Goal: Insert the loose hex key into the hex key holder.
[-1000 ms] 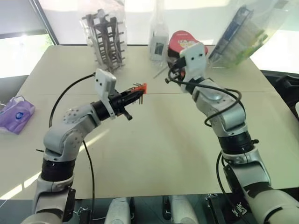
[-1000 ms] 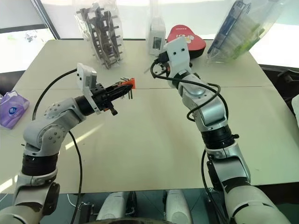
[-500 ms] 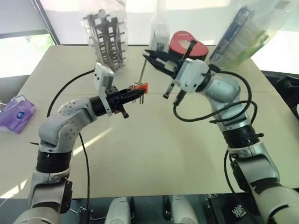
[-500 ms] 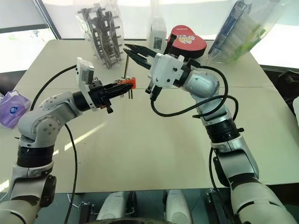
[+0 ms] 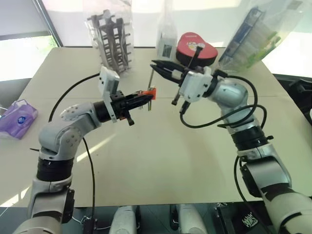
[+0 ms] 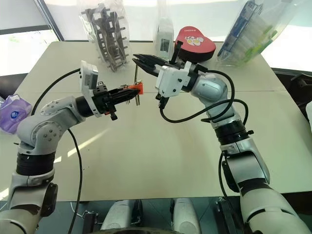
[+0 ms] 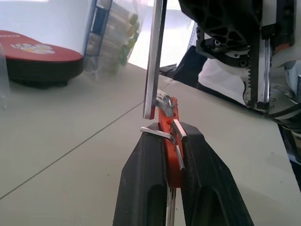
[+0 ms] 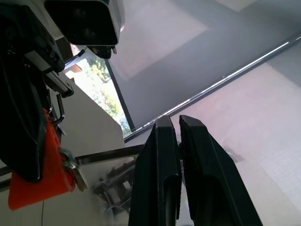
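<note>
My left gripper (image 5: pixel 141 97) is shut on the hex key holder (image 5: pixel 150 92), a small orange-red block with thin metal keys sticking out, held above the table. In the left wrist view the holder (image 7: pixel 165 113) sits between both black fingers (image 7: pixel 143 169). My right gripper (image 5: pixel 155 64) points left and is shut on the loose hex key (image 5: pixel 151 78), which hangs straight down from its tips. The key's lower end (image 7: pixel 150 110) is right beside the holder's outer end; I cannot tell whether they touch. In the right wrist view the key (image 8: pixel 108 154) runs sideways toward the holder (image 8: pixel 33 188).
At the table's far edge stand a grey rack in a clear bag (image 5: pixel 109 41), a clear bottle (image 5: pixel 165 41), a red heart-shaped case (image 5: pixel 195 48) and a large plastic bag (image 5: pixel 253 36). A purple tissue pack (image 5: pixel 17 119) lies at the left. Cables loop off both wrists.
My right wrist has swung and rolled from pointing away to pointing left, bringing the hanging key over to the holder. The left gripper has stayed in place with the holder.
</note>
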You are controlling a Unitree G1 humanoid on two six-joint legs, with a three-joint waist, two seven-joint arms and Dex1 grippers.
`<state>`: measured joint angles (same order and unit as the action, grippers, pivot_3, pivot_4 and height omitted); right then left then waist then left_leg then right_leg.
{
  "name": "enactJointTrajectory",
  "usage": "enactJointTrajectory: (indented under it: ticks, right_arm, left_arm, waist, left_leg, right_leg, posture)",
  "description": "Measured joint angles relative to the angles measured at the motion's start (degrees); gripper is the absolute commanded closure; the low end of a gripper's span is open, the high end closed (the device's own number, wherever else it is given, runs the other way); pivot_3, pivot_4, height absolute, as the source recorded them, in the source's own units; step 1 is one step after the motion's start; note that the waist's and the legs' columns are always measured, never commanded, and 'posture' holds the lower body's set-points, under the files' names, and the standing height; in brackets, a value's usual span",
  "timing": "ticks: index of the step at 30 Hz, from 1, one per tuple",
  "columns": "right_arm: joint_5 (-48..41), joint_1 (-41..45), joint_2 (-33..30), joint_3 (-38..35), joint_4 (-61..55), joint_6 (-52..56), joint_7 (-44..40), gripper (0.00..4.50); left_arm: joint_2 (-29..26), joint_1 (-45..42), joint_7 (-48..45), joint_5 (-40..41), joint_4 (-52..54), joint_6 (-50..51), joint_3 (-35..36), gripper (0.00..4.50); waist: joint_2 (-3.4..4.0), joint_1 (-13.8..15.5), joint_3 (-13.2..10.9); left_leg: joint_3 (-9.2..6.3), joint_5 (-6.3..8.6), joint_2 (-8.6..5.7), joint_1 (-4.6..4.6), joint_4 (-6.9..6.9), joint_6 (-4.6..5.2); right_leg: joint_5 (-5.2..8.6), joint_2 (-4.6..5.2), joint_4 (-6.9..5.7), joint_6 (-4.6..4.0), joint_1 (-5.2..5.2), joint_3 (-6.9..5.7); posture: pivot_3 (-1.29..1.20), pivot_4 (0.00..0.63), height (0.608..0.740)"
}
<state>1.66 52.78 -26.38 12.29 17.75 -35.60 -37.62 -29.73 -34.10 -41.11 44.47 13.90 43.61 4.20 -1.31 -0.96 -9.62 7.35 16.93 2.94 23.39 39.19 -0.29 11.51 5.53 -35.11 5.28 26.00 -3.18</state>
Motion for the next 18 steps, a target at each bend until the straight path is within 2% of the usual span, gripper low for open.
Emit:
enactJointTrajectory:
  ticks: [18]
  right_arm:
    - [0.0,1.86,-3.95,-2.66,1.44,-0.54,-1.68,4.47]
  left_arm:
    - [-0.41,0.19,-0.15,-0.39,-0.32,-0.56,0.0,4.5]
  waist:
    - [0.01,0.01,-0.01]
  left_leg:
    - [0.0,-0.01,0.0,-0.02,0.01,-0.02]
  right_leg:
    - [0.0,0.0,-0.02,0.0,-0.01,0.0]
  posture:
    - [0.0,0.15,0.74]
